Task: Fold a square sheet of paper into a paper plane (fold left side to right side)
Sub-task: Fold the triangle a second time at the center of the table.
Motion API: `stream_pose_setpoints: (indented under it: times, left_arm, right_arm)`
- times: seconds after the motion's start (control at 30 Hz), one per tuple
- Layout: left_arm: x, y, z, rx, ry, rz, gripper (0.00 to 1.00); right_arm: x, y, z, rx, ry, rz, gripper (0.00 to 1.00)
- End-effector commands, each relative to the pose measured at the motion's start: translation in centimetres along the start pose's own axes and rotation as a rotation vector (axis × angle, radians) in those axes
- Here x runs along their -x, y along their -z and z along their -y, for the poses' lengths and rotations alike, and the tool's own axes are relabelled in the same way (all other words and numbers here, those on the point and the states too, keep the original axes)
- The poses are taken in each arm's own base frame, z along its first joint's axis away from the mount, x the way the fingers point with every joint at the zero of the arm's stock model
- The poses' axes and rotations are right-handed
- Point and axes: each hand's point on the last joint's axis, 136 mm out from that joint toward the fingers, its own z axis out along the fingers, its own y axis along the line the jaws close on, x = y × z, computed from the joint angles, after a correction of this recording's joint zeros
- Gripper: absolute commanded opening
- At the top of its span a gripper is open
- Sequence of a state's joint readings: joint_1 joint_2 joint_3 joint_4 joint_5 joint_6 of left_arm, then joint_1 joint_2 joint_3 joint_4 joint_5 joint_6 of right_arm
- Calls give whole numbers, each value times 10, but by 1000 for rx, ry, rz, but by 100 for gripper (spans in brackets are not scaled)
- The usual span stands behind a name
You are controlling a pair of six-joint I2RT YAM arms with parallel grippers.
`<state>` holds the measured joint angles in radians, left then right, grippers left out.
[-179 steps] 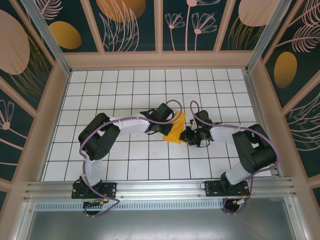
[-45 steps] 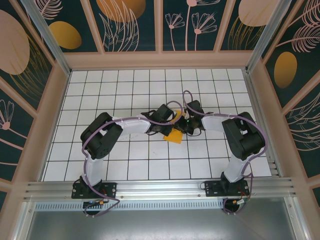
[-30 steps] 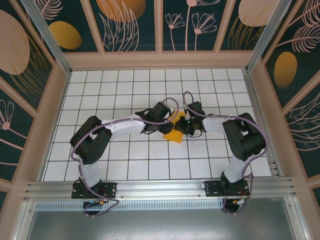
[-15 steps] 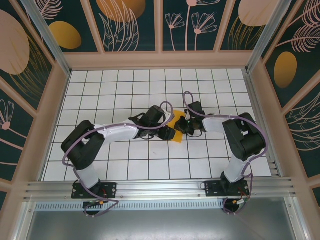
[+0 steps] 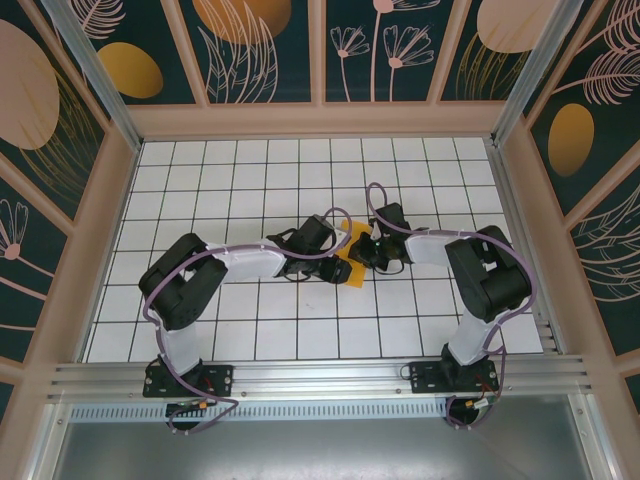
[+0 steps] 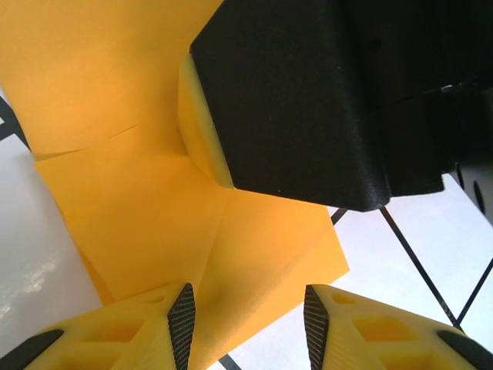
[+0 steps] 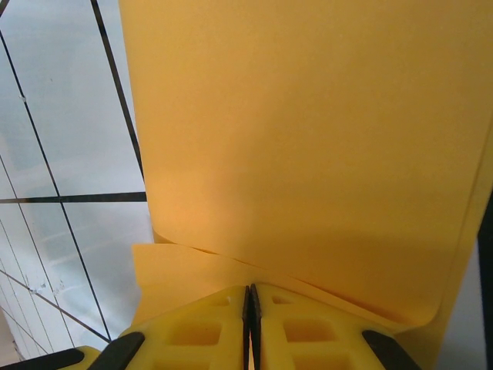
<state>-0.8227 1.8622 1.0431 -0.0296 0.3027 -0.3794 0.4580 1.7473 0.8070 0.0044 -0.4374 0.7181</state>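
Observation:
The square sheet of paper [image 5: 352, 268] is orange-yellow and lies partly folded on the tiled floor between my two grippers. In the left wrist view the paper [image 6: 146, 223] shows crease lines, and its lower corner lies between the spread fingers of my left gripper [image 6: 248, 327], which is open. My left gripper [image 5: 337, 266] sits at the paper's left edge. My right gripper [image 5: 366, 250] is at the paper's right side. Its fingertips [image 7: 250, 304] are shut on the paper's edge where two layers meet, and a flap of paper [image 7: 308, 116] curls up in front of them.
The floor [image 5: 250, 320] is white tile with dark grid lines. Patterned walls [image 5: 90, 200] enclose it on three sides, and a metal rail [image 5: 320, 375] runs along the near edge. Open floor lies on all sides of the arms.
My left arm has moved and risen slightly, shifting its gripper over the paper's left part, so less paper shows from above. The right arm has moved too.

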Motion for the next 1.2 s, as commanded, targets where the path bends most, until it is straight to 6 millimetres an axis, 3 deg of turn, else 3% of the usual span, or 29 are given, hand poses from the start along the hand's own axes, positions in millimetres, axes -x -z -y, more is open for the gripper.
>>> stream_pose_setpoints:
  times: [0.0, 0.77, 0.93, 1.07, 1.17]
  left_arm:
    - [0, -3, -10, 42, 4, -2, 44]
    - [-36, -15, -23, 40, 36, -82, 42]
    - [-51, -17, -31, 59, 47, -111, 41]
    - [-51, -18, -29, 47, 49, -109, 37]
    - [-49, -18, -28, 45, 47, -106, 36]
  right_arm:
    - [-19, -2, 32, -114, -41, -58, 13]
    - [-10, 2, 16, -69, -10, -40, 14]
    - [7, 21, -17, 29, 44, 11, 14]
    - [15, 42, -25, 41, 71, 54, 12]
    - [5, 46, -27, 53, 71, 36, 6]
